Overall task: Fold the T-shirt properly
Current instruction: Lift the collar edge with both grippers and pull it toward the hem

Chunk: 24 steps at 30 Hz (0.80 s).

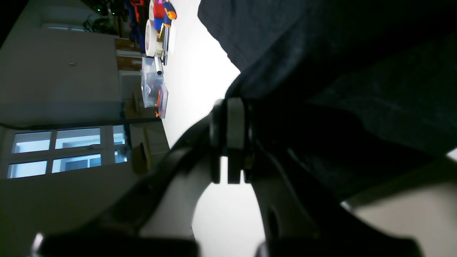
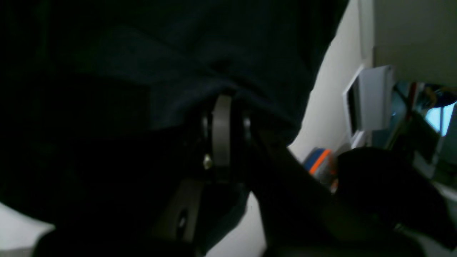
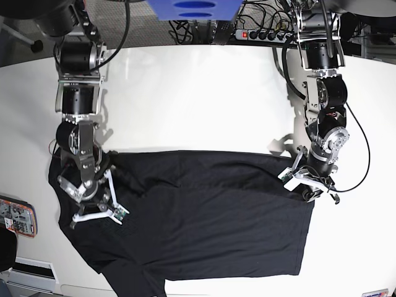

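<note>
The black T-shirt (image 3: 210, 216) lies spread across the front half of the white table (image 3: 198, 99), with its front left part hanging near the table's front edge. My left gripper (image 3: 296, 179) is at the shirt's far right corner. In the left wrist view the left gripper (image 1: 232, 101) is shut with the shirt's edge (image 1: 321, 53) pinched at the fingertips. My right gripper (image 3: 96, 213) is on the shirt's left side. In the right wrist view the right gripper (image 2: 223, 98) is shut with dark cloth (image 2: 178, 53) bunched over the fingertips.
A power strip (image 3: 260, 34) and cables lie at the table's back edge. An orange-edged device (image 3: 15, 216) sits at the left edge. In the left wrist view a tape roll (image 1: 151, 34) and a clear plastic box (image 1: 154, 92) stand at the table's far side.
</note>
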Available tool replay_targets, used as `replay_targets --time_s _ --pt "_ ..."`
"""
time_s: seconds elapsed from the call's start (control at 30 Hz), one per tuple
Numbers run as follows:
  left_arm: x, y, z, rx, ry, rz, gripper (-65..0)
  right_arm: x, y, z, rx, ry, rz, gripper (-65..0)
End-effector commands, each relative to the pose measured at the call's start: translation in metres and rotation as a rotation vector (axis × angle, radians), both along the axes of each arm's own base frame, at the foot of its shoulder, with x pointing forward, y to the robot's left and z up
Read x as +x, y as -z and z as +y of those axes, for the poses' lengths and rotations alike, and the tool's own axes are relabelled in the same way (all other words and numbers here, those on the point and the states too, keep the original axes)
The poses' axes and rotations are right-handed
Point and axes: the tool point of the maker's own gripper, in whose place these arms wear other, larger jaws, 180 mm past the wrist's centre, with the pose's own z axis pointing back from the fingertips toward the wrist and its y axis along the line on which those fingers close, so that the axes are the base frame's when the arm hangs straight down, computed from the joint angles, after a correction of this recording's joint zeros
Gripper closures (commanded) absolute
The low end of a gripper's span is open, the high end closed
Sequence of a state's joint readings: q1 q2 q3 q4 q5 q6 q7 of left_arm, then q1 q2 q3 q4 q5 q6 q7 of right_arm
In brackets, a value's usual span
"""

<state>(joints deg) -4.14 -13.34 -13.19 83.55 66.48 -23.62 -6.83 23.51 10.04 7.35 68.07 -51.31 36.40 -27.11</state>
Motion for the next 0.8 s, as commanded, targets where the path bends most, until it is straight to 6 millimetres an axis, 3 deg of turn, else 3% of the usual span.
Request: replay_targets --time_s 0.0,0.13,0.23,0.5,0.67,0.77 --pt "0.01 -0.022 0.004 0.015 -0.002 -0.066 0.0 0.016 -0.018 0.004 0.001 -0.013 -0.051 0.0" --pt "0.011 -0.023 0.005 0.015 -0.003 -0.07 0.0 0.006 0.014 0.009 -0.007 -0.028 0.04 0.0" --pt "0.01 -0.026 0.02 0.012 -0.044 -0.079 0.0 0.005 0.026 0.004 0.001 0.0 0.042 0.0" --pt "0.015 -0.046 0.049 -0.005 -0.123 -0.131 0.0 0.023 0.01 0.008 0.036 -0.015 -0.016 0.0" --pt "0.013 -0.038 0.042 -0.005 -0.107 -0.114 0.0 0.023 0.01 0.008 0.037 -0.012 -0.017 0.0" --pt "0.009 -0.024 0.029 -0.008 -0.073 -0.077 0.0 0.03 0.002 0.002 0.03 0.023 -0.071 0.0"
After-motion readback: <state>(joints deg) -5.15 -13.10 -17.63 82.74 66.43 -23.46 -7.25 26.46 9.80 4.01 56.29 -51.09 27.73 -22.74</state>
